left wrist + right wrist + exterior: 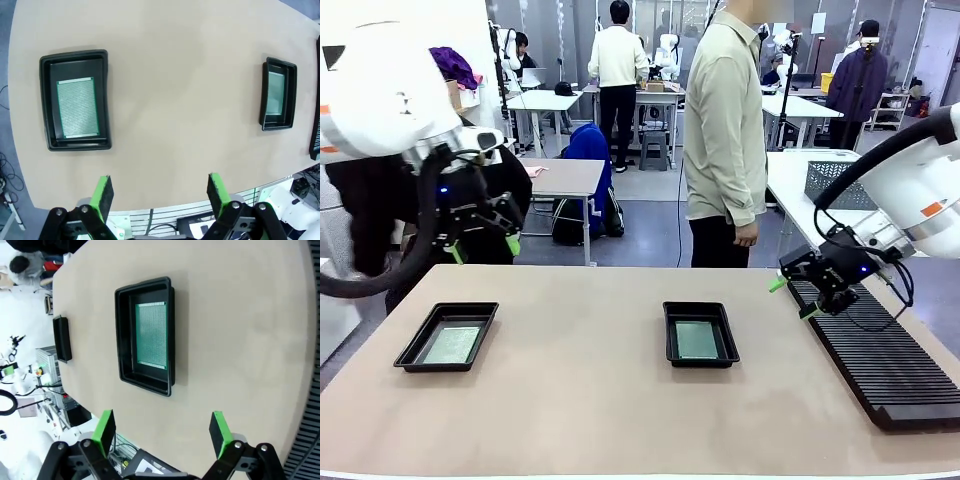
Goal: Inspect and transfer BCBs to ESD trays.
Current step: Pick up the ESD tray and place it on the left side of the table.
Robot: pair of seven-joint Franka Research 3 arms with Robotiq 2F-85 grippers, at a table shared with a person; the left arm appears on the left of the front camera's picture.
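Observation:
Two black ESD trays lie on the tan table, each with one green BCB flat inside. The left tray (pixel 447 337) (pixel 76 99) holds a BCB (pixel 451 344) (pixel 77 108). The middle tray (pixel 700 334) (pixel 146 335) (pixel 278 93) holds another BCB (pixel 697 339) (pixel 152 335) (pixel 276 93). My left gripper (pixel 482 246) (pixel 159 194) hangs open high above the table's far left edge, with nothing between its fingers. My right gripper (pixel 792 297) (pixel 162 432) stands open and empty above the table's right side, beside the rack.
A long black ribbed rack (pixel 876 353) (pixel 309 425) lies along the table's right side. A person (pixel 725 135) stands at the far side, arms down. A table with a grey basket (pixel 838 183) stands behind on the right.

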